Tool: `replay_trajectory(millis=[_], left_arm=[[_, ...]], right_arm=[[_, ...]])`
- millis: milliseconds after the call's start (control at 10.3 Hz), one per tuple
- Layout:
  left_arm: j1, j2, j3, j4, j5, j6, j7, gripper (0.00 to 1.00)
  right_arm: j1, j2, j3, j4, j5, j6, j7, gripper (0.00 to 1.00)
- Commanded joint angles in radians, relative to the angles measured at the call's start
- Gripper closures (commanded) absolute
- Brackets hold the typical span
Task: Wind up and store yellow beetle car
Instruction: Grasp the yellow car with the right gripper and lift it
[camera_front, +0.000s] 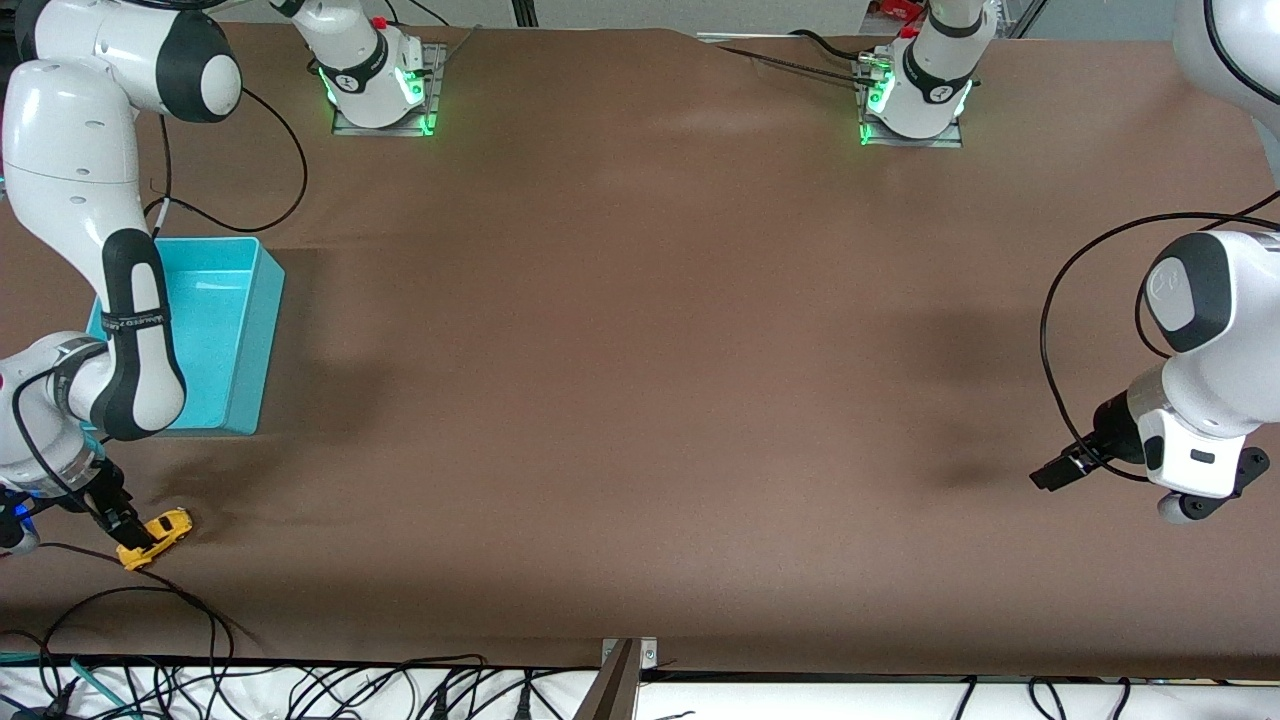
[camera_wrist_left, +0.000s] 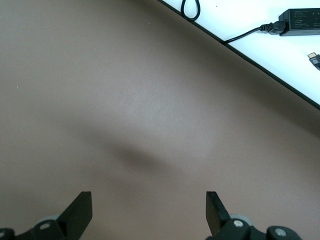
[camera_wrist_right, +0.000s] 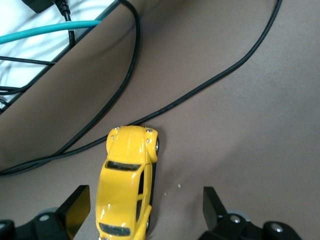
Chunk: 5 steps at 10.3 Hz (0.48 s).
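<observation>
The yellow beetle car (camera_front: 158, 534) stands on the brown table near the front camera, at the right arm's end, nearer to the camera than the turquoise bin (camera_front: 225, 330). In the right wrist view the car (camera_wrist_right: 127, 185) lies on the table between my open fingers, close to one finger and apart from the other. My right gripper (camera_front: 128, 524) is low over the car and open, not holding it. My left gripper (camera_front: 1062, 468) is open and empty over bare table at the left arm's end; its wrist view (camera_wrist_left: 148, 212) shows only table between the fingers.
A black cable (camera_wrist_right: 200, 90) curves over the table just past the car's nose, and another cable (camera_front: 140, 590) loops near the car at the table's front edge. The bin is open-topped, partly covered by the right arm.
</observation>
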Motion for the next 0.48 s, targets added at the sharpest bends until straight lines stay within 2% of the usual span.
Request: replay_trajectory(millis=[0, 388], left_arm=[[-0.005, 0.002, 0.003, 0.021, 0.024, -0.026, 0.012, 0.0], [-0.005, 0.002, 0.005, 0.019, 0.024, -0.026, 0.012, 0.0]], right_arm=[[-0.016, 0.049, 0.029, 0.063, 0.019, 0.022, 0.002, 0.0], [-0.016, 0.072, 0.049, 0.063, 0.019, 0.076, 0.002, 0.0]])
